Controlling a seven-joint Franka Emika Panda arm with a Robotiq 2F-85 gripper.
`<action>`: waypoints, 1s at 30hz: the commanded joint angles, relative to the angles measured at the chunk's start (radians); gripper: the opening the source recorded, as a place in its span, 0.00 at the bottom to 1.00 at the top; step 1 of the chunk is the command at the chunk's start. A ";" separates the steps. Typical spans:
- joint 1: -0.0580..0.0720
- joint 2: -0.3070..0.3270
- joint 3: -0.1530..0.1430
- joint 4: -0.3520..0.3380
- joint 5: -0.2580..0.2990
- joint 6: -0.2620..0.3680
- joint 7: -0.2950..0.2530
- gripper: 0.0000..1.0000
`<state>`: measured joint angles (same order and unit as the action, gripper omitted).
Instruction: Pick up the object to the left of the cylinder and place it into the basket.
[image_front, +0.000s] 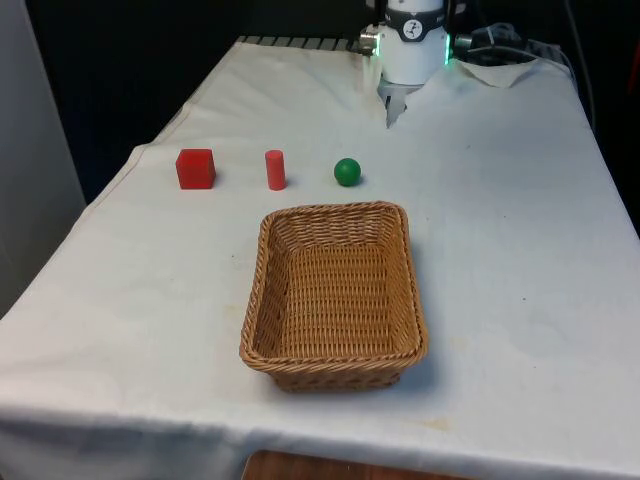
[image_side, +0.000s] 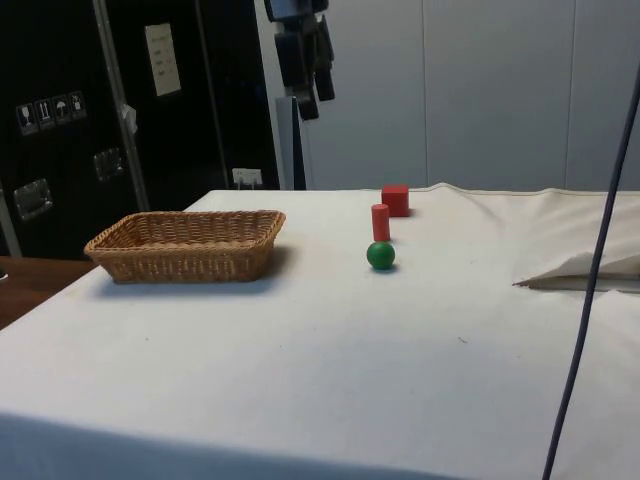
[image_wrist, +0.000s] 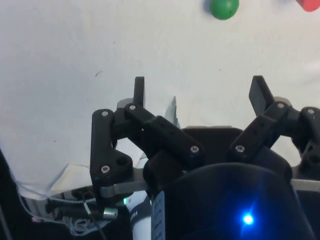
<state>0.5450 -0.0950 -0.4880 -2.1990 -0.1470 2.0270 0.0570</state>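
A red cube (image_front: 195, 168) sits on the white cloth at the front view's left of a small upright red cylinder (image_front: 275, 169). A green ball (image_front: 347, 172) lies on the cylinder's other side. A woven wicker basket (image_front: 262, 300) stands nearer the camera, with nothing in it. In the side view the cube (image_side: 395, 199), cylinder (image_side: 380, 221) and ball (image_side: 380, 256) form a row, and the basket (image_side: 180, 256) is to their left. My gripper (image_side: 316, 100) hangs high above the table, well clear of all of them. The wrist view has the gripper (image_wrist: 199, 92) open, with nothing between its fingers and the ball (image_wrist: 222, 7) far off.
The robot's base (image_front: 412, 45) stands at the table's far end, beside a raised fold of cloth (image_side: 580, 270). A dark cable (image_side: 600, 230) runs down the side view's right. The table's edge is close to the cube on the front view's left.
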 joint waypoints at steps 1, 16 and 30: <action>-0.002 -0.012 0.002 -0.022 -0.019 0.028 0.013 1.00; -0.006 -0.062 0.002 -0.161 -0.073 0.174 0.051 1.00; -0.024 -0.078 -0.028 -0.279 -0.108 0.320 0.048 1.00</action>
<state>0.5260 -0.1650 -0.5210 -2.4790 -0.2430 2.3460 0.0970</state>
